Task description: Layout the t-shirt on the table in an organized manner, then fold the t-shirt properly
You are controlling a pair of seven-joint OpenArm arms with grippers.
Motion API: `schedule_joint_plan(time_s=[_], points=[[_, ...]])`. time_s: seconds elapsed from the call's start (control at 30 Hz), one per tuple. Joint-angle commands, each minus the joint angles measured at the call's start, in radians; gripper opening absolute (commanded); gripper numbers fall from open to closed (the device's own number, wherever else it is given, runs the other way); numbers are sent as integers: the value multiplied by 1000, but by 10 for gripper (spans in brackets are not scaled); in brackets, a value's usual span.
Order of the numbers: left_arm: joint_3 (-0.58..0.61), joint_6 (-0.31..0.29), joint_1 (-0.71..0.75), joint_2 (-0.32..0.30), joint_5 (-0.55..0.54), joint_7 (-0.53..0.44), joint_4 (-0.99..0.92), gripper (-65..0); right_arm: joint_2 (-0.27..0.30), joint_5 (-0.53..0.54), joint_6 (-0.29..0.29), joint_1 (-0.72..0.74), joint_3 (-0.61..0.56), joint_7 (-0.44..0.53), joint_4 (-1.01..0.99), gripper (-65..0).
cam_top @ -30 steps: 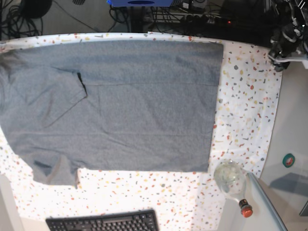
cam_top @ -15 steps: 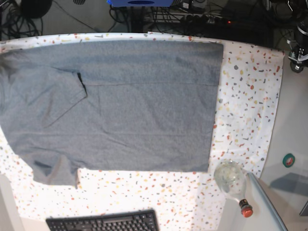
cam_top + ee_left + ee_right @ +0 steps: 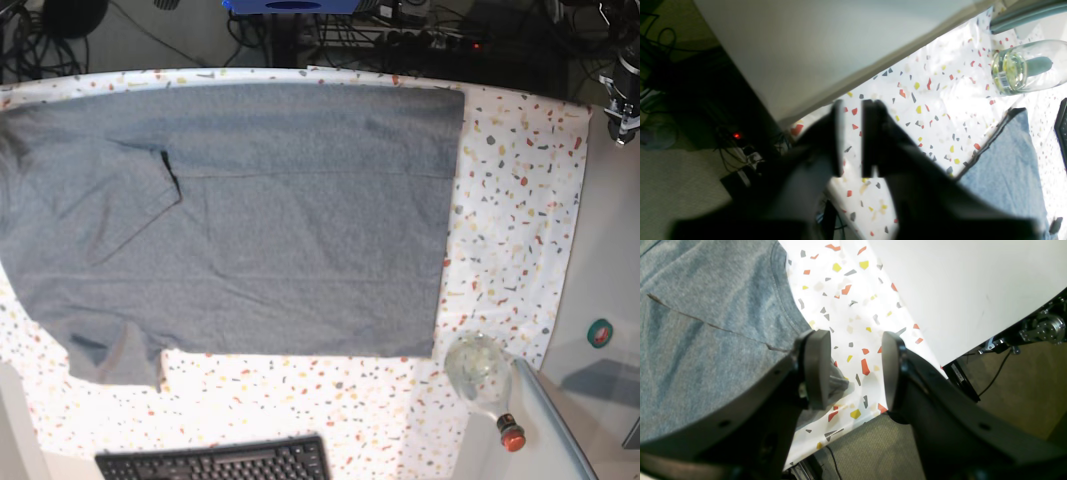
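The t-shirt [image 3: 230, 215] is lying spread across the left and middle of the table [image 3: 515, 200], a sleeve already turned inward. At its left end, the right gripper [image 3: 853, 366] is hanging just above the collar edge with jaws spread and empty; it should be taking the fabric there squarely. Far right, past the bottle [image 3: 480, 372], the left gripper [image 3: 853, 133] is hovering with fingers nearly pressed together, pinching nothing; it needs opening before reaching the hem
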Motion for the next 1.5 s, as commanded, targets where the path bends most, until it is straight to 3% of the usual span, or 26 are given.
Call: schedule_joint_plan(time_s=[0.0, 0.73, 0.8, 0.93, 1.47], points=[[-8, -3, 5, -18, -9, -19, 20, -650, 23, 14, 2, 4, 3, 20, 20, -413], [-9, -3, 2, -18, -9, -20, 12, -650, 15, 14, 2, 11, 3, 19, 18, -417], [-12, -3, 2, -18, -9, -20, 12, -650, 15, 14, 2, 11, 3, 19, 14, -461], [-9, -3, 2, -18, -9, -20, 15, -650, 15, 14, 2, 11, 3, 19, 14, -650], [-6, -3, 2, -18, -9, -20, 12, -650, 15, 14, 2, 16, 4, 19, 18, -650]])
